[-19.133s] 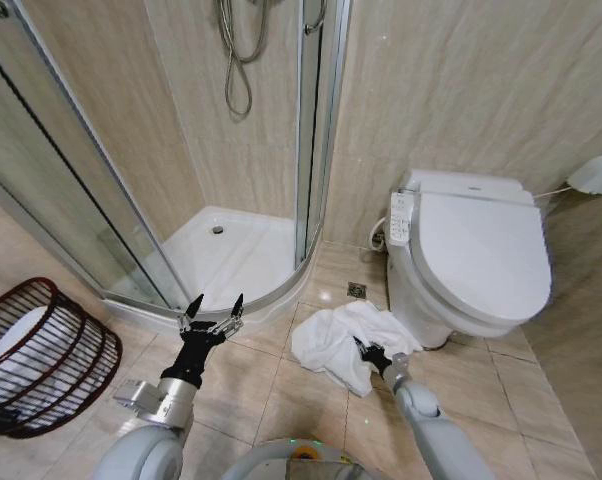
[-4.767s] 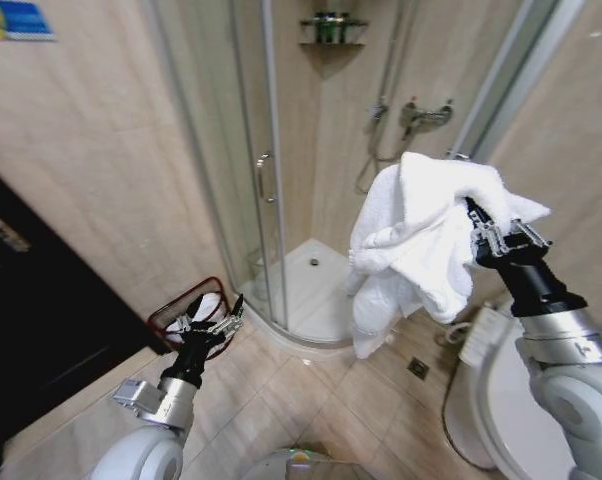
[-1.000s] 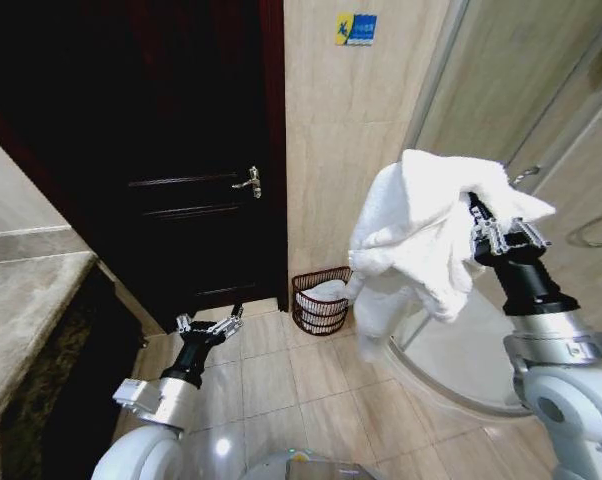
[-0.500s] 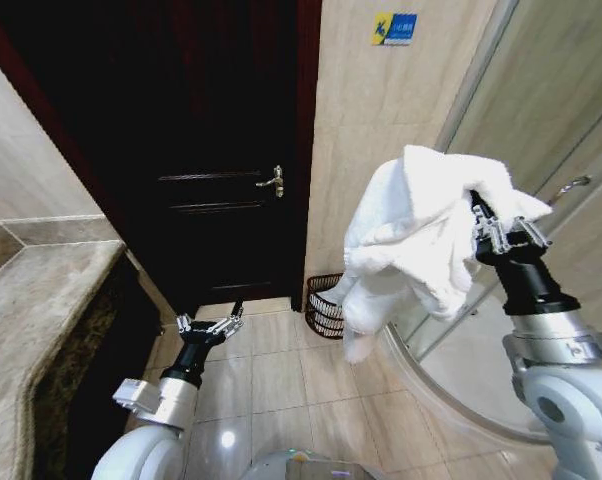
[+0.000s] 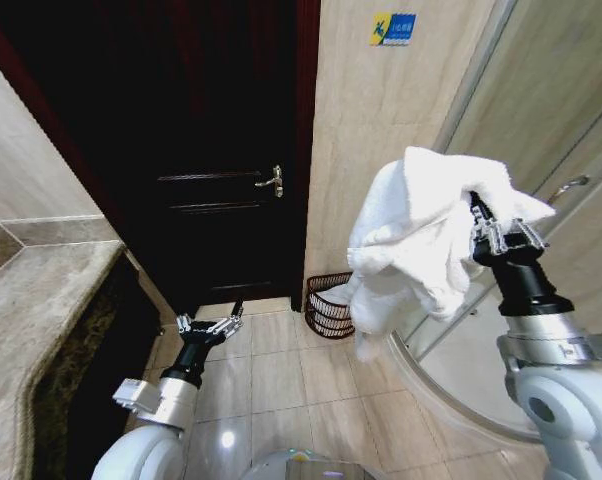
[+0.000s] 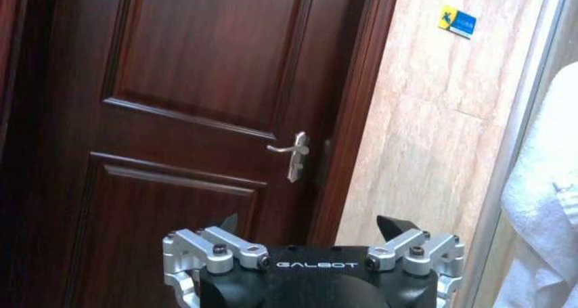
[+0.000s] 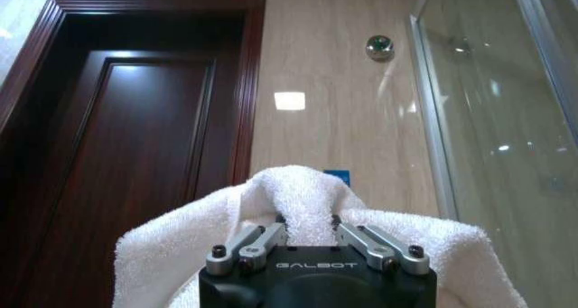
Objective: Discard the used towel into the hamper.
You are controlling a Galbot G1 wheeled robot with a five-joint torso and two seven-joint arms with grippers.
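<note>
The white towel (image 5: 421, 240) hangs bunched and high in the air, with my right gripper (image 5: 478, 222) shut on it. In the right wrist view the towel (image 7: 298, 196) bulges between and around the gripper (image 7: 307, 227). The hamper (image 5: 329, 305), a low dark reddish-brown open-weave basket, stands on the floor against the wall beside the door, partly hidden behind the hanging towel. My left gripper (image 5: 209, 322) stays low at the left, open and holding nothing, well left of the hamper; the left wrist view shows that gripper (image 6: 312, 225) facing the door.
A dark wooden door (image 5: 221, 160) with a metal handle (image 5: 273, 181) fills the wall ahead. A stone counter (image 5: 31, 320) runs along the left. The glass shower enclosure (image 5: 521, 130) and its curved base (image 5: 451, 390) stand on the right. Tiled floor (image 5: 281, 380) lies open between.
The view has shifted slightly since half a second ago; over the last second it swung left. The towel stays held high in the right gripper. More of the hamper shows beside the towel.
</note>
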